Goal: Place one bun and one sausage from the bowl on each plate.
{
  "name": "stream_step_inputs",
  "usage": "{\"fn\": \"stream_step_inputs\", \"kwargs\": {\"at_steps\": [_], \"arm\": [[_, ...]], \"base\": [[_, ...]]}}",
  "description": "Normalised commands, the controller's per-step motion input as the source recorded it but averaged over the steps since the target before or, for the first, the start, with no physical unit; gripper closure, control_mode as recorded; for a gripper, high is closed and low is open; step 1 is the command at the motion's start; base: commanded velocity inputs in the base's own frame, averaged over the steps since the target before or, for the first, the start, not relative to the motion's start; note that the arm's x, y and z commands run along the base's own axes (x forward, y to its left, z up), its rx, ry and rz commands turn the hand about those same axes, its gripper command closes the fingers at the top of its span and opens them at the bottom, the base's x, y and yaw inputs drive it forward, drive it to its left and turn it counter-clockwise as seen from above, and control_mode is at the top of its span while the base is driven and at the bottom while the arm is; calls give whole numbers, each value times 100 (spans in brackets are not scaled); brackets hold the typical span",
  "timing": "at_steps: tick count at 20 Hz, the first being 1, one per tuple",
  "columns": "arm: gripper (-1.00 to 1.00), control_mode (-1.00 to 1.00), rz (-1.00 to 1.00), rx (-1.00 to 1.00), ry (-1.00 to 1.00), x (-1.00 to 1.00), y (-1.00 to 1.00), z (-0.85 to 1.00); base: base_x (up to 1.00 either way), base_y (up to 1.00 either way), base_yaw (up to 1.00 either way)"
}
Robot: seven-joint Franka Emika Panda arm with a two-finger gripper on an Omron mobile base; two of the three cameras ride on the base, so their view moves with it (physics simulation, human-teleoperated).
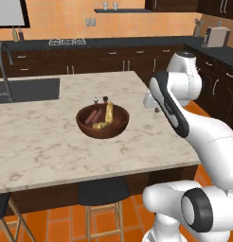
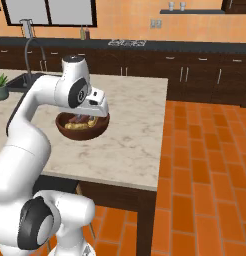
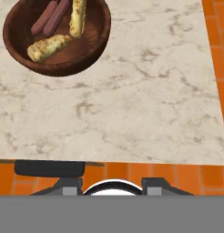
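Nearest you, the gripper (image 1: 156, 109) hangs over the counter (image 3: 145, 100) right of the bowl (image 1: 102, 121); its jaws stand open. In the bowl, sausages (image 3: 51, 17) lie left, buns (image 3: 49, 47) beside. Buns look soft and light, so pinch mid-length, gently.

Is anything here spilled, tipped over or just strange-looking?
Nothing is spilled or broken. The wooden bowl sits upright on the marble counter, holding two buns and two sausages. One oddity: no plates can be seen on the counter around the bowl.
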Motion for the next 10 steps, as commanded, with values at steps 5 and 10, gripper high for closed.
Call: {"fn": "stream_step_inputs", "kwargs": {"at_steps": [5,10], "arm": [[-100,-100,1,0,-4,32,40,0],[-100,-100,-7,0,-4,83,65,-2]], "base": [[0,0,0],[0,0,0]]}}
